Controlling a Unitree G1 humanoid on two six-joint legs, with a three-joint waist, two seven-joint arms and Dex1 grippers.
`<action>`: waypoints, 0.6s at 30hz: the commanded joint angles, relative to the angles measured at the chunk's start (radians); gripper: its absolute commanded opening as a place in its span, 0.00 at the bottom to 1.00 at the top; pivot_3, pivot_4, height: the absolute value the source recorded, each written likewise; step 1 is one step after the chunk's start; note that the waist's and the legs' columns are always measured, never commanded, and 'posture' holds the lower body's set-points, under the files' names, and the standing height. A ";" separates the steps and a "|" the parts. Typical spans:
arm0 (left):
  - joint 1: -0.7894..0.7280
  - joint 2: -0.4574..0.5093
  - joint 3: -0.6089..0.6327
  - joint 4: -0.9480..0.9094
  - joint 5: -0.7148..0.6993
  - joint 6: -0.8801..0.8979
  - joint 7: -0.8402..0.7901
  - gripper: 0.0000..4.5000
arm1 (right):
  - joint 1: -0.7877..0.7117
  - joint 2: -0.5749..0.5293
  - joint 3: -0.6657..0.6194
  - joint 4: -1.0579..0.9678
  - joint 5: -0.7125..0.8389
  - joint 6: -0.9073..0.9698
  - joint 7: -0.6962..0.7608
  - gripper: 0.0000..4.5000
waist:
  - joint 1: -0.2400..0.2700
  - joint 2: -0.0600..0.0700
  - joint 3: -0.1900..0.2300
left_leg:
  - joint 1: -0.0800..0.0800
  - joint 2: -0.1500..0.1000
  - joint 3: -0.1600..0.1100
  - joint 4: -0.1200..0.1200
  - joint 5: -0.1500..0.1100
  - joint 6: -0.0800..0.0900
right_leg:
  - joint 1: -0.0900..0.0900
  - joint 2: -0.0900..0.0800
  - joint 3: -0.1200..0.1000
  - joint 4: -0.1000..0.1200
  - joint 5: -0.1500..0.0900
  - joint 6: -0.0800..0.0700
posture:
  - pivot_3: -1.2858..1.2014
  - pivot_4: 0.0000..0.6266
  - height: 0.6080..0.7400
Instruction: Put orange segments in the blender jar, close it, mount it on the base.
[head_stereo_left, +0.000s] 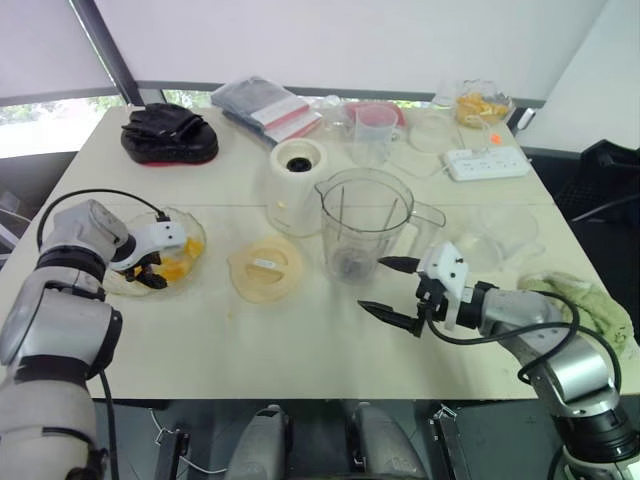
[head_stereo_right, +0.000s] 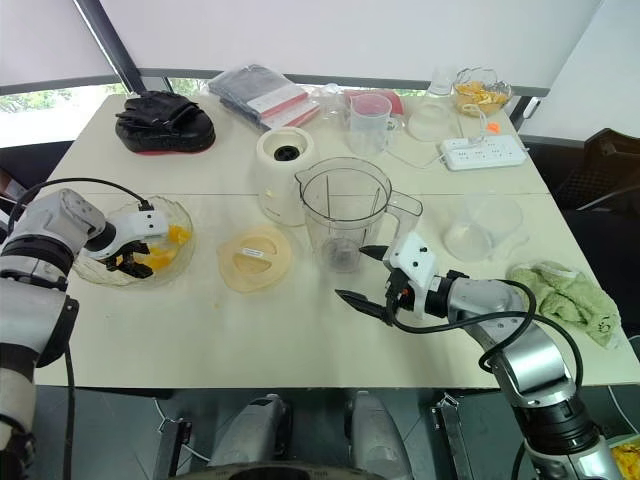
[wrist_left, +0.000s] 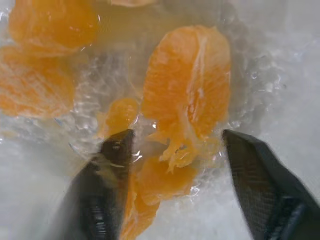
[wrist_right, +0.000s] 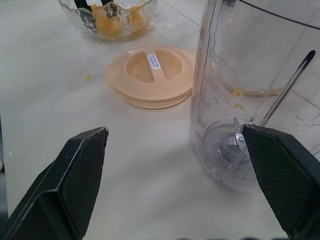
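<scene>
A glass bowl (head_stereo_left: 192, 232) at the table's left holds several orange segments (wrist_left: 187, 95). My left gripper (head_stereo_left: 150, 272) reaches down into it, open, its fingertips (wrist_left: 117, 150) on either side of one large segment without closing on it. The clear blender jar (head_stereo_left: 365, 222) stands upright mid-table, with only its blade at the bottom. Its peach lid (head_stereo_left: 265, 267) lies flat to the jar's left, and the cream base (head_stereo_left: 298, 185) stands just behind. My right gripper (head_stereo_left: 375, 285) hovers open, holding nothing, low over the table just in front of the jar (wrist_right: 260, 90).
A black bag (head_stereo_left: 168, 135) and plastic pouches (head_stereo_left: 270, 108) lie at the back left. A measuring cup (head_stereo_left: 372, 130), a second bowl of orange pieces (head_stereo_left: 480, 105) and a power strip (head_stereo_left: 487, 163) line the back right. A clear bowl (head_stereo_left: 505, 235) and a green cloth (head_stereo_left: 585, 300) sit right.
</scene>
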 joint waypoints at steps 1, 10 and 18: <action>-0.053 0.005 0.010 -0.010 -0.008 0.001 -0.014 0.62 | -0.024 0.004 -0.003 -0.006 0.001 -0.028 0.007 1.00 | 0.000 0.000 0.000 | 0.000 0.000 0.000 0.000 0.000 0.000 | 0.000 0.000 0.000 0.000 0.000 0.000 | 0.52 0.24 1.00; -0.080 -0.027 0.057 -0.009 -0.065 0.067 -0.086 0.62 | -0.018 -0.007 -0.017 -0.005 -0.001 -0.031 0.016 1.00 | 0.000 0.000 0.000 | 0.000 0.000 0.000 0.001 0.000 0.000 | 0.000 0.000 0.000 0.001 0.000 0.000 | 0.52 0.24 1.00; -0.063 -0.025 0.047 -0.017 -0.076 0.075 -0.099 0.62 | 0.014 -0.028 -0.030 -0.030 0.007 -0.016 0.019 1.00 | 0.000 0.000 0.000 | -0.001 0.000 0.000 0.002 0.000 0.000 | -0.001 0.000 0.000 0.002 0.000 0.000 | 0.52 0.24 1.00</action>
